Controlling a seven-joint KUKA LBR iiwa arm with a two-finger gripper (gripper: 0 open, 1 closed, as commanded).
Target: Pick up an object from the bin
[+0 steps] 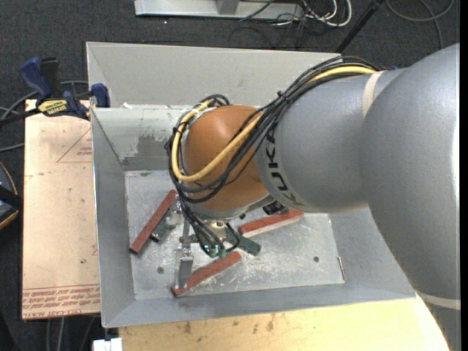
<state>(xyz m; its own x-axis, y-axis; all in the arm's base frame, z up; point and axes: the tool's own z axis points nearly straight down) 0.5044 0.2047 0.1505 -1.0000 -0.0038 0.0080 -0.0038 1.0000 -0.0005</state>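
Observation:
My gripper hangs low over the front of the bin, under the orange cover. It is open, with a grey finger on the left and a dark finger on the right. A reddish-brown flat stick lies slanted on the floor just below and in front of them. Its left end is next to the grey finger. Nothing shows between the fingers. A second stick of the same kind lies to the left, and a third to the right, partly under the arm.
The arm and its orange cover with cables hide the middle and right of the bin. The bin's sloped walls rise close on the left and front. Bare floor shows at the front right.

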